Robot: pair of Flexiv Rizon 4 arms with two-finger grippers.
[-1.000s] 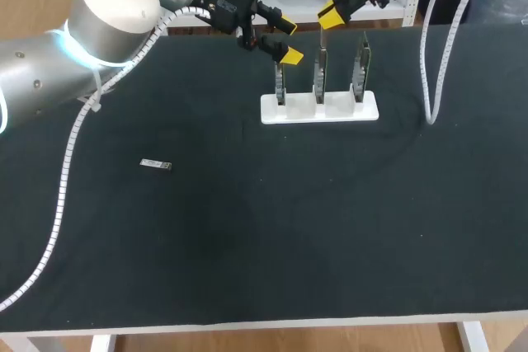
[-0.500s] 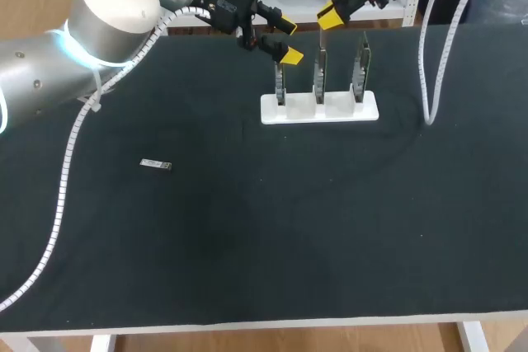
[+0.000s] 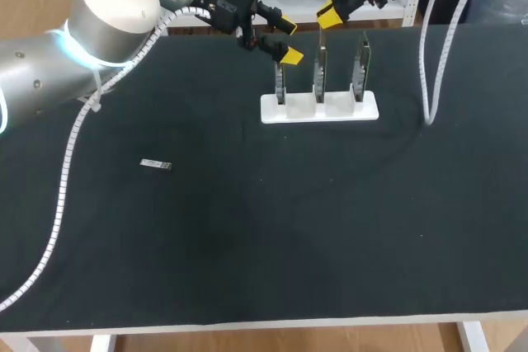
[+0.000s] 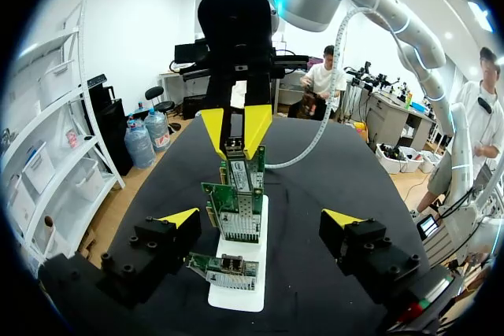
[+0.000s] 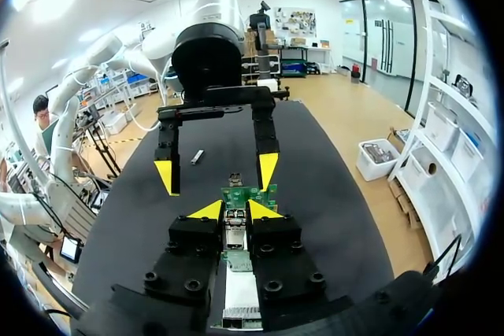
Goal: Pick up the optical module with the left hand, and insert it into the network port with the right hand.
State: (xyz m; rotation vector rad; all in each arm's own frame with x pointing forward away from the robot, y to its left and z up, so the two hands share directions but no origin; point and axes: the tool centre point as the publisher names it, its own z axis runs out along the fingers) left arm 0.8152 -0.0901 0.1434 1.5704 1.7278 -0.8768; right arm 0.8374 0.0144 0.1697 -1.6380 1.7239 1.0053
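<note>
Lying flat on the black table (image 3: 289,228), the optical module (image 3: 155,165) sits alone toward our left side, well apart from both arms and touched by nothing. In the right wrist view it shows as a small pale sliver on the cloth far ahead, beyond the other arm.

Our left gripper (image 3: 288,40) hangs near the table's far edge, its yellow-tipped fingers spread wide with nothing between them. It is poised just above the left card (image 3: 280,84), so the module lies well back from it, toward the near-left.

Three network cards stand upright in a row in a white holder (image 3: 320,110). Our right gripper (image 3: 328,16) comes in from the far right. Its fingers are drawn close and hold another optical module, which stands up out of the middle card's port. The two grippers face each other across the row.
</note>
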